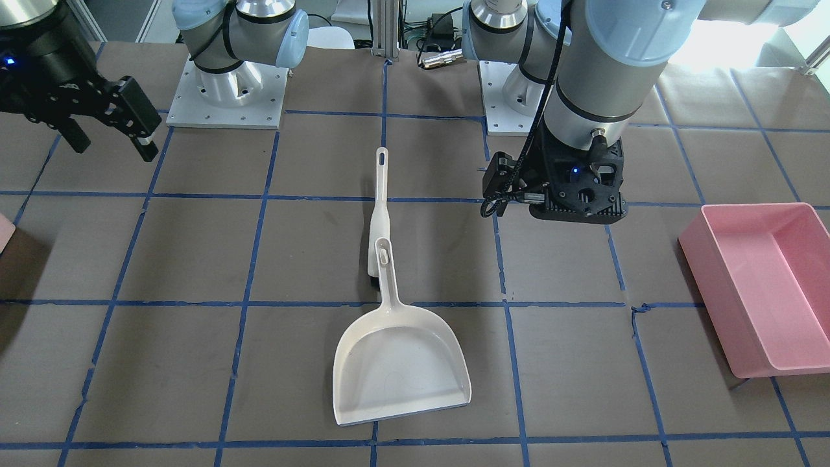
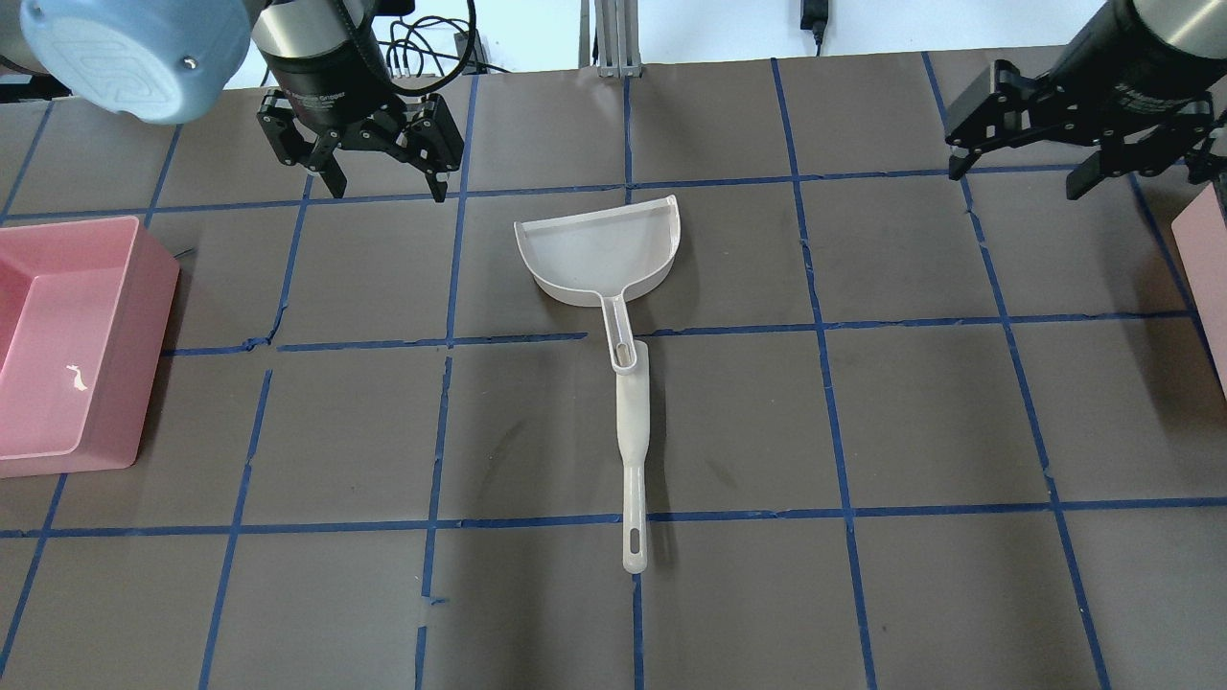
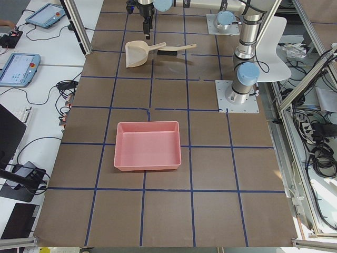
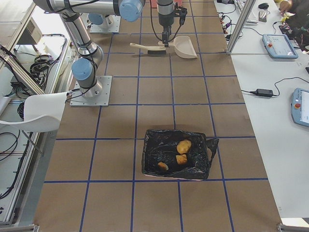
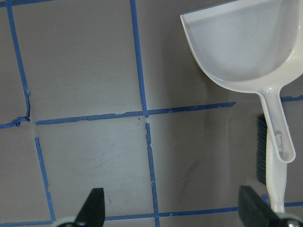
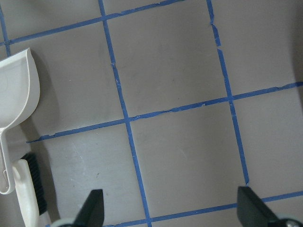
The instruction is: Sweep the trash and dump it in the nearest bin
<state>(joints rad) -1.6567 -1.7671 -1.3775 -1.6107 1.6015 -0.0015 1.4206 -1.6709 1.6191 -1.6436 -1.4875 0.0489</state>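
The trash, three tan and orange-brown lumps (image 4: pixel 181 157), lies inside a bin lined with a black bag (image 4: pixel 154 145) at the table's right end. An empty white dustpan (image 2: pixel 599 254) (image 1: pixel 399 363) lies at the table's centre. Its handle rests on a white brush (image 2: pixel 633 431) (image 1: pixel 377 214) with dark bristles. My left gripper (image 2: pixel 388 187) (image 5: pixel 174 213) is open and empty, hovering left of the dustpan. My right gripper (image 2: pixel 1021 177) (image 1: pixel 110 146) (image 6: pixel 171 213) is open and empty, far to the right. The dustpan (image 5: pixel 241 42) shows in the left wrist view.
An empty pink bin (image 2: pixel 125 287) (image 1: pixel 707 259) (image 3: pixel 147 158) stands at the table's left end. A pink edge of the right-end bin (image 2: pixel 1203 249) shows too. The table is brown with blue tape lines. Both arm bases (image 1: pixel 227 97) are bolted at the robot's side.
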